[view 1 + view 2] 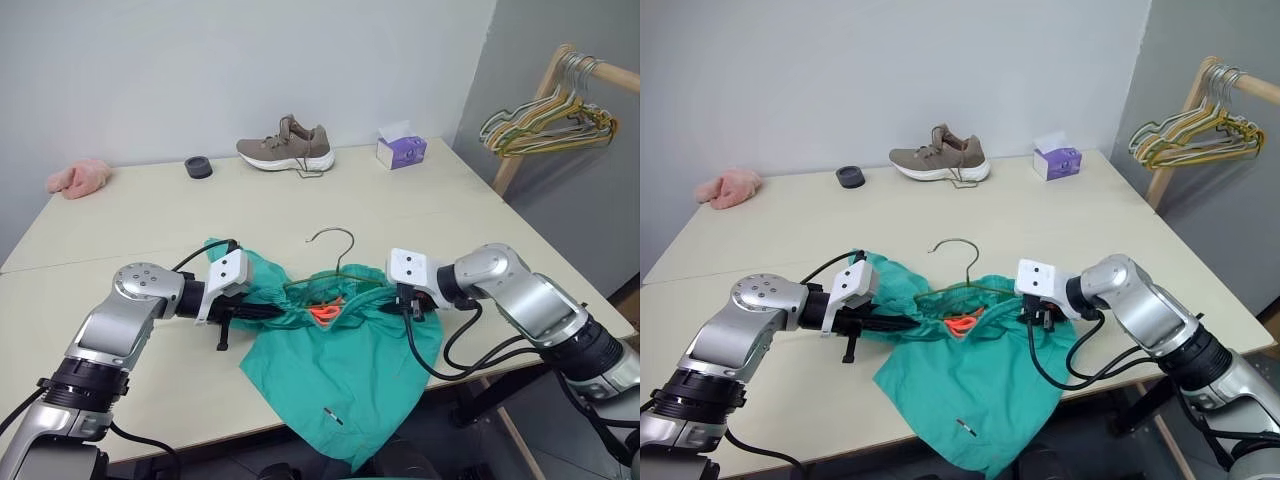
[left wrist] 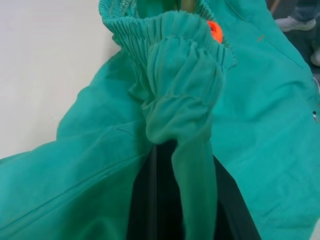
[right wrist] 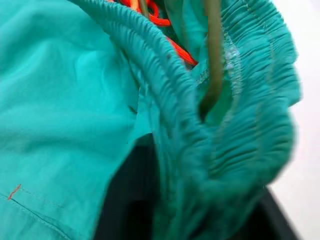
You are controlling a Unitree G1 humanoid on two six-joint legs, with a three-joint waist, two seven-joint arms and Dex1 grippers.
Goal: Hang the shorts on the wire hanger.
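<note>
Left eye view: the shorts [image 1: 335, 375] are spread on the table [image 1: 150, 230] near its front edge, with the lower part draped over that edge. The hanger [image 1: 335, 262] lies at the waistband, its hook pointing toward the back of the table and its wire partly tucked inside the gathered elastic, beside the orange drawstring [image 1: 325, 311]. The left gripper [image 1: 262, 312] reaches in from the left side of the waistband; in the left wrist view its 2 black fingers [image 2: 150, 200] are pressed nearly together, with a bunched fold of the waistband clamped between them. The right gripper [image 1: 405, 308] sits at the right end of the waistband. In the right wrist view its dark fingers [image 3: 125, 200] lie on either side of the gathered elastic, which fills the gap between them, with the olive wire running just past; whether they are truly clenched on the fabric cannot be told. Both grippers are angled down toward the table.
</note>
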